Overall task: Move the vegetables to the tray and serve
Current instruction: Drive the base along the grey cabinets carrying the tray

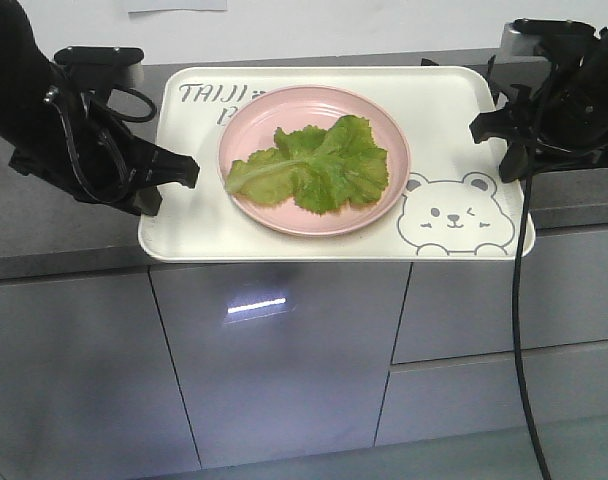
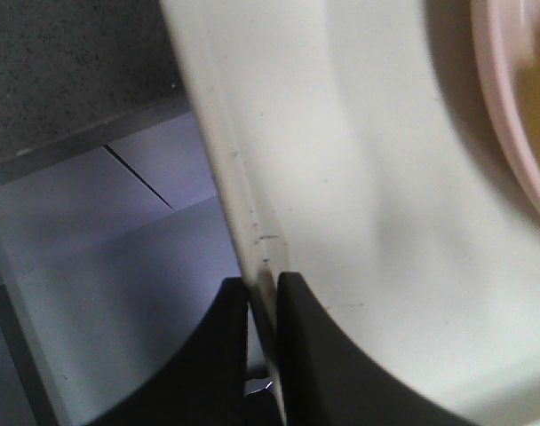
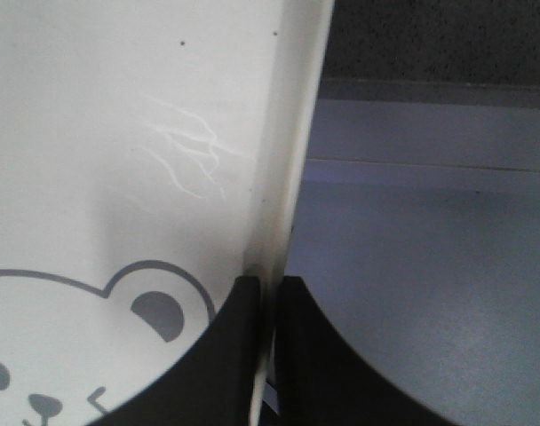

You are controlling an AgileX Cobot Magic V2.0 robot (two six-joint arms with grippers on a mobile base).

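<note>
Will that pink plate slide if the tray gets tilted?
Probably: the round pink plate sits loose on the smooth cream-white rectangular tray, nothing bracing it. The ruffled green lettuce leaves look light, adding little weight.

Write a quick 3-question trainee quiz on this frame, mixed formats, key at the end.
1. True or false: the vegetables lie directly on the tray.
2. What is the left pincer shut on? A) a cup B) the tray's left rim C) nothing
3. Fill in: the print nearest the right pincer is a winking ____ face.
Key: 1 false: they lie on the pink plate, which stands on the tray. 2 B. 3 bear.
</note>
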